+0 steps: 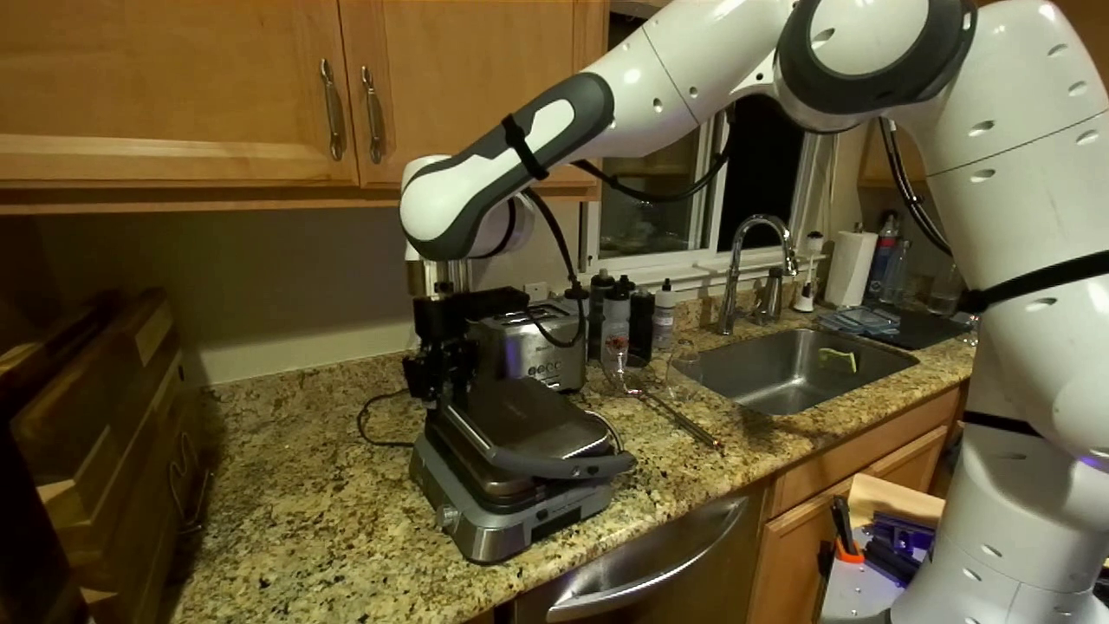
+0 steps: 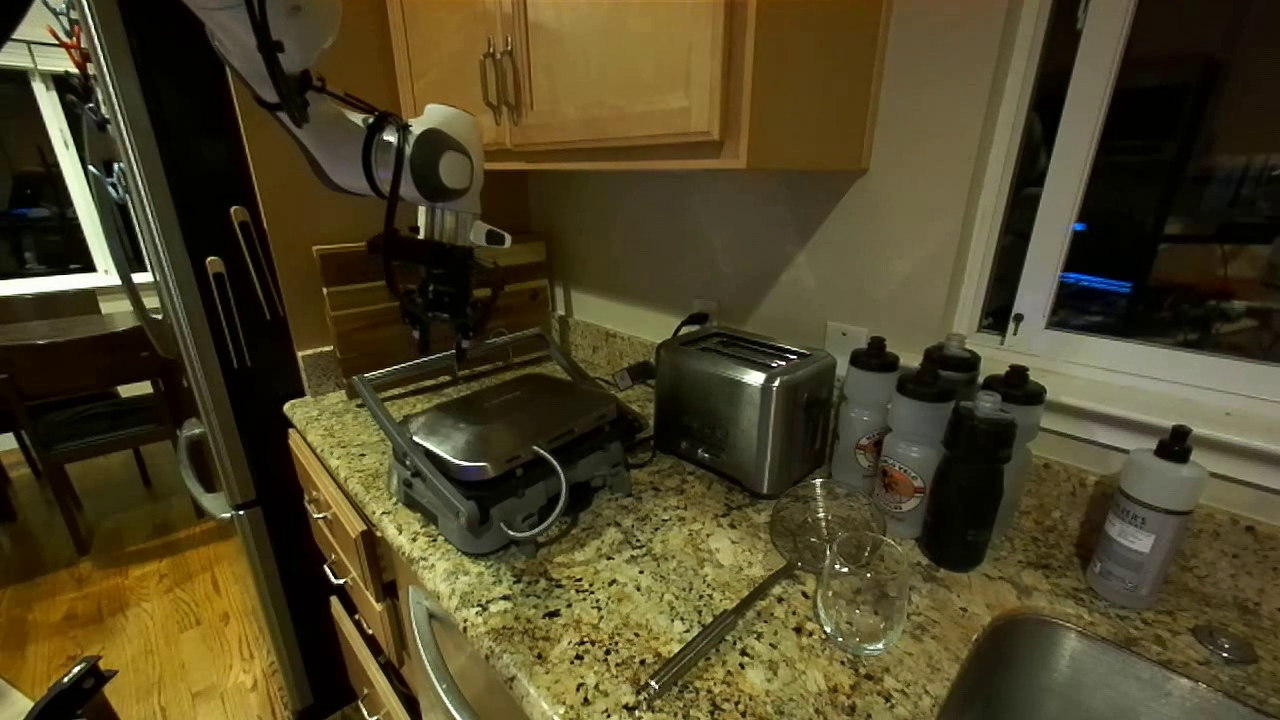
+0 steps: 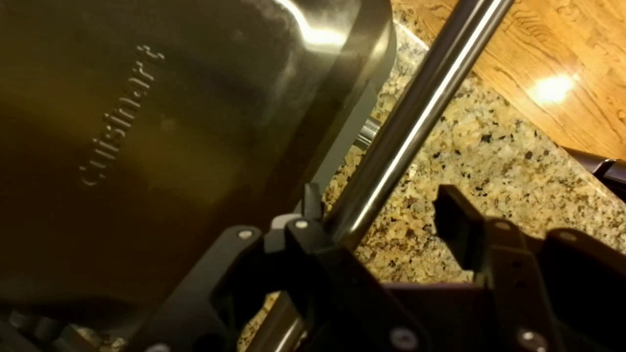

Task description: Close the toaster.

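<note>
The toaster, a silver-and-black contact grill (image 1: 520, 511), stands on the counter. Its lid (image 2: 515, 420) lies over the base in both exterior views, and the ribbed plates are hidden. The bar handle (image 2: 460, 355) juts out beyond the lid on two side arms. In the wrist view, the lid (image 3: 195, 122) with "Cuisinart" lettering fills the left side, and the handle bar (image 3: 415, 112) runs diagonally beside it. My gripper (image 3: 379, 210) is open, with nothing between its fingers. The bar passes behind the left finger; I cannot tell whether they touch. In an exterior view, the gripper (image 2: 441, 338) is at the handle.
A steel slot toaster (image 2: 745, 410) stands beside the grill. Several bottles (image 2: 910, 440), a clear glass (image 2: 862, 595) and a metal rod (image 2: 720, 635) are on the counter near the sink (image 1: 797, 373). Wooden boards (image 1: 113, 442) stand on the grill's far side. Cabinets (image 1: 468, 87) hang above.
</note>
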`<action>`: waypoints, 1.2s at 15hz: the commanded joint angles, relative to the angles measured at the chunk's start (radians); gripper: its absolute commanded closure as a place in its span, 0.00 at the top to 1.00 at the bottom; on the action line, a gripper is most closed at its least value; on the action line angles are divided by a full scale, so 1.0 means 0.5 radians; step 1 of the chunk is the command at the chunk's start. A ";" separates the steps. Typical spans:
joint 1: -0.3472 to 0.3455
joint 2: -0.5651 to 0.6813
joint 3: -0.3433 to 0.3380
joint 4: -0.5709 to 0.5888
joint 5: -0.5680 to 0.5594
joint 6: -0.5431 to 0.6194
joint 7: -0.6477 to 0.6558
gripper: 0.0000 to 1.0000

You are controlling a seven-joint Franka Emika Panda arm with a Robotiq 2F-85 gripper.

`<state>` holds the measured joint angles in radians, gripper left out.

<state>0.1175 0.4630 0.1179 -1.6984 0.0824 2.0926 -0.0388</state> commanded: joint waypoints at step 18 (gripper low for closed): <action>-0.100 -0.709 -0.121 -0.214 -0.138 -0.468 0.018 1.00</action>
<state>0.0705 0.1080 0.0542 -1.8076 0.0138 1.8610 -0.0307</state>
